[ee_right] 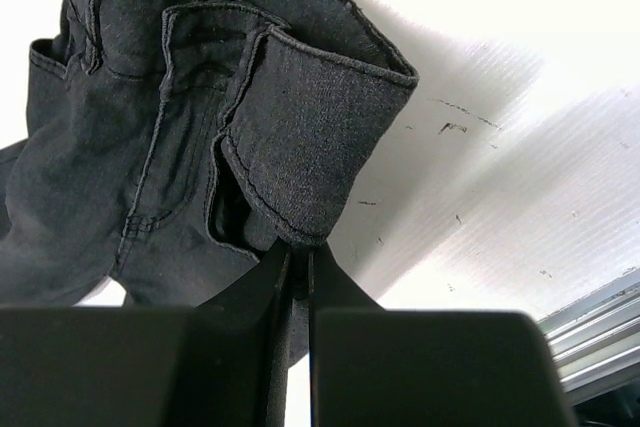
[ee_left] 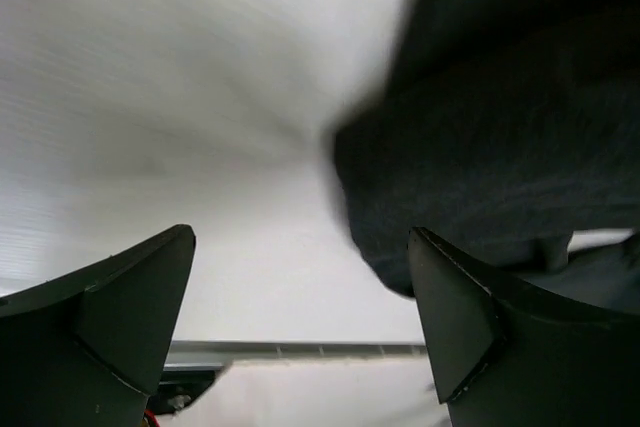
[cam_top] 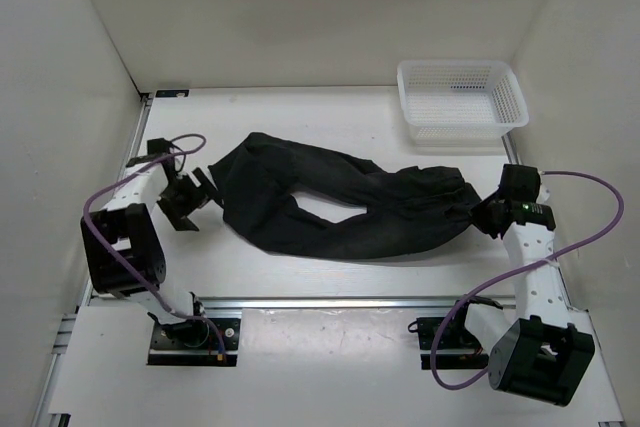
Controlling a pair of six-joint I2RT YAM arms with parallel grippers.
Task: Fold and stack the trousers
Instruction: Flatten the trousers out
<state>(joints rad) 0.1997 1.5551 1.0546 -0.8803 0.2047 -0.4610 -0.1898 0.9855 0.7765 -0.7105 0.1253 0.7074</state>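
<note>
The black trousers (cam_top: 340, 212) lie crumpled across the middle of the white table, legs running left and the waistband at the right. My left gripper (cam_top: 190, 197) hovers just off the trousers' left end, open, with nothing between its fingers. In the left wrist view the left gripper (ee_left: 300, 234) has its jaws spread wide, and the dark cloth (ee_left: 500, 147) lies beyond the right finger (ee_left: 450, 317). My right gripper (ee_right: 300, 247) is shut on a fold of the waistband (ee_right: 310, 147). From above, the right gripper (cam_top: 482, 215) sits at the trousers' right end.
A white mesh basket (cam_top: 465, 130) stands at the back right of the table. An aluminium rail (cam_top: 330, 302) runs along the near edge, in front of the arm bases. White walls enclose the table on the left, back and right.
</note>
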